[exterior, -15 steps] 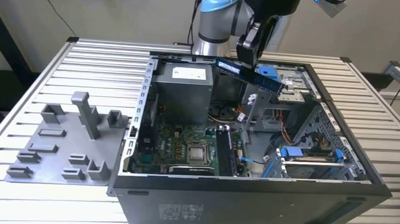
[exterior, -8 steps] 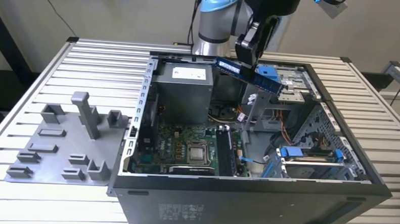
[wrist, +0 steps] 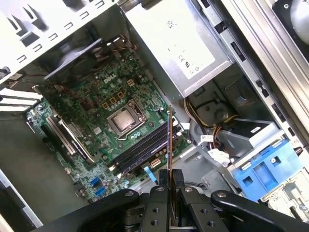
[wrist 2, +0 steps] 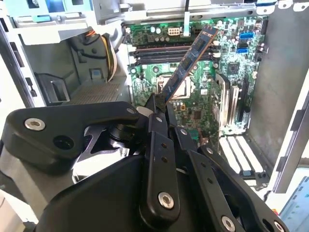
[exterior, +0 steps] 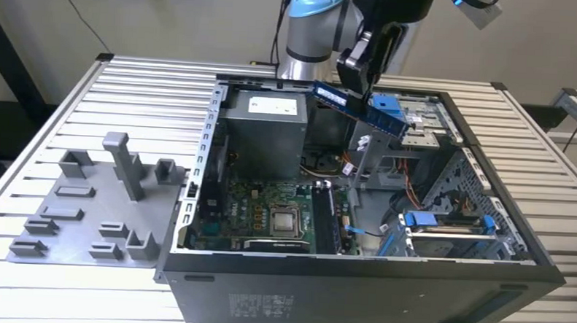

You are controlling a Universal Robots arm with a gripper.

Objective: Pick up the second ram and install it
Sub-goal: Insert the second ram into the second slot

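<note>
One firm pinch by the gripper (exterior: 355,83) on the second ram (exterior: 383,118), fingers closed on it near its middle. Up in the air and tilted, above the open computer case (exterior: 361,296), clear of everything inside. Well apart from the grey holder tray (exterior: 71,232) out on the slatted table (exterior: 145,89) at the exterior view's left. Pointing away from the fingers toward the motherboard (wrist: 96,111) in both wrist views. Edge-on in the first wrist view, at a clear angle to the black memory slots (wrist: 140,150) just beside the processor socket (wrist: 124,120). Not yet seated, still clear of the board.
</note>
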